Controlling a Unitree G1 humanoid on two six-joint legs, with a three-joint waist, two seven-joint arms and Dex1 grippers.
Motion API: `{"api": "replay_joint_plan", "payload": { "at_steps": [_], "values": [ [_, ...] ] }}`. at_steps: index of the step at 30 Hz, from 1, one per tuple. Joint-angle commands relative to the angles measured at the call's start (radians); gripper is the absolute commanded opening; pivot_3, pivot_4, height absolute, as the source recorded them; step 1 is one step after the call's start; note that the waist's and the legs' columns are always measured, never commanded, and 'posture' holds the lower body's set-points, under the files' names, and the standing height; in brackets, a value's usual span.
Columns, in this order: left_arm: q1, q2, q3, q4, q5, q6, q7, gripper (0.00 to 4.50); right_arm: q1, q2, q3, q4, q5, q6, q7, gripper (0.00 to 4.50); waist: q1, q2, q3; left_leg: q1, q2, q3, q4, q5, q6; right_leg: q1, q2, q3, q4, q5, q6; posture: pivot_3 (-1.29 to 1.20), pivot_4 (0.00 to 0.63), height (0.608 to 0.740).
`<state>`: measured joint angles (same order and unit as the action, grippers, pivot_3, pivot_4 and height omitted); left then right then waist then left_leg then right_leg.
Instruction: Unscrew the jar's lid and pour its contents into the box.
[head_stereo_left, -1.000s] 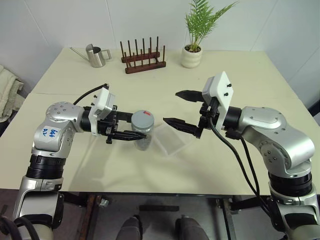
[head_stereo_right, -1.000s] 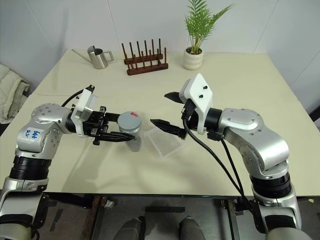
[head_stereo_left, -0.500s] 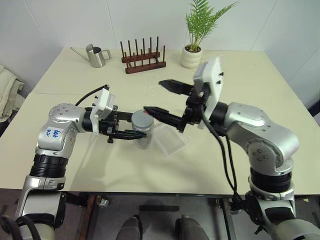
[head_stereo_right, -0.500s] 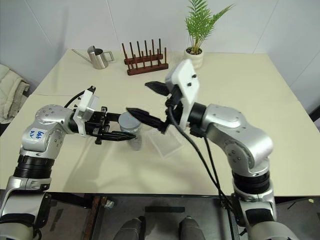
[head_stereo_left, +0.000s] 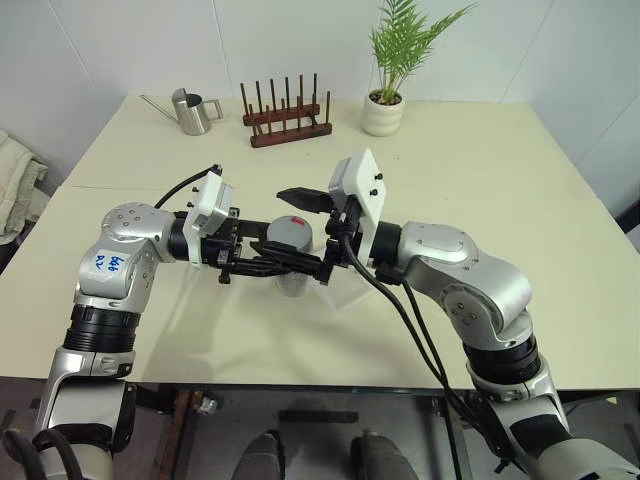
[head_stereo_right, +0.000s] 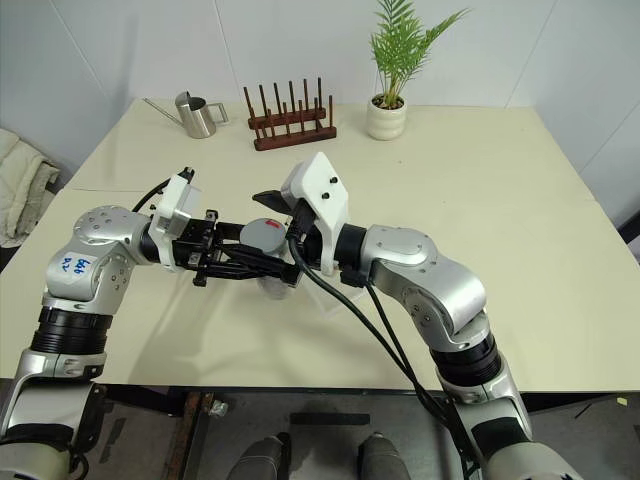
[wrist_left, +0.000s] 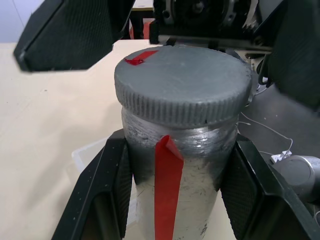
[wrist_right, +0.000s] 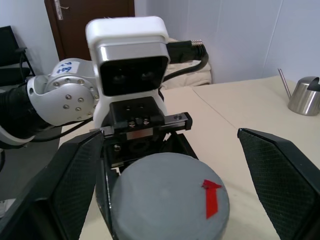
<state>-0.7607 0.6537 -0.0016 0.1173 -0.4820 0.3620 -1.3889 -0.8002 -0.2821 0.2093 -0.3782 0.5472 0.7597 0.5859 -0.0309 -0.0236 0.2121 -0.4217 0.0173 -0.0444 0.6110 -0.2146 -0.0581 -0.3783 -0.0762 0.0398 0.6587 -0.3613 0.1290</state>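
- Jar (wrist_left: 175, 165) clamped at the upper body between the left gripper (wrist_left: 175, 200)'s two black fingers, held upright above the table (head_stereo_left: 480, 160) in front of the robot.
- Grip just below the lid, probably so the whole rim of the lid (wrist_left: 182, 85) stays free for the other hand.
- Lid screwed on, red mark on top facing up; unscrewing not yet begun.
- Right gripper (wrist_right: 165, 165) spread wide, one finger to each side of the lid, touching nothing and holding nothing.
- Straddling stance looks meant for closing on the ribbed edge and twisting.
- Left hold likely serves as the counter-force, keeping the body from turning with the cap.
- Box (head_stereo_left: 345, 292) flat on the table just under and beside the jar, partly hidden by the arms; close placement suits a short tip once the cap is off.
- Contents visible inside the closed clear jar.
- Watering can (head_stereo_left: 192, 110), peg rack (head_stereo_left: 288, 118) and potted plant (head_stereo_left: 385, 100) at the far edge, well apart from the work.
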Motion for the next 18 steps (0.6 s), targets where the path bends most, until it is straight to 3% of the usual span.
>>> {"api": "replay_joint_plan", "payload": {
  "at_steps": [1, 18],
  "values": [
    [-0.003, 0.003, 0.015, -0.049, -0.023, -0.001, 0.006, 2.06, -0.002, 0.013, -0.009, 0.005, -0.016, -0.039, 0.003, 4.49, -0.001, 0.0, 0.0, 0.0, 0.0, 0.0, 0.0, 0.0, 0.0, 0.0, 0.0, 0.0, 0.0, 0.0, 0.0, 0.0, 0.15, 0.74],
    [0.005, 0.006, 0.016, -0.05, -0.024, 0.001, 0.016, 2.06, 0.041, -0.095, -0.103, -0.075, 0.018, 0.025, -0.02, 4.49, 0.0, 0.0, 0.0, 0.0, 0.0, 0.0, 0.0, 0.0, 0.0, 0.0, 0.0, 0.0, 0.0, 0.0, 0.0, 0.0, 0.15, 0.74]
  ]
}}
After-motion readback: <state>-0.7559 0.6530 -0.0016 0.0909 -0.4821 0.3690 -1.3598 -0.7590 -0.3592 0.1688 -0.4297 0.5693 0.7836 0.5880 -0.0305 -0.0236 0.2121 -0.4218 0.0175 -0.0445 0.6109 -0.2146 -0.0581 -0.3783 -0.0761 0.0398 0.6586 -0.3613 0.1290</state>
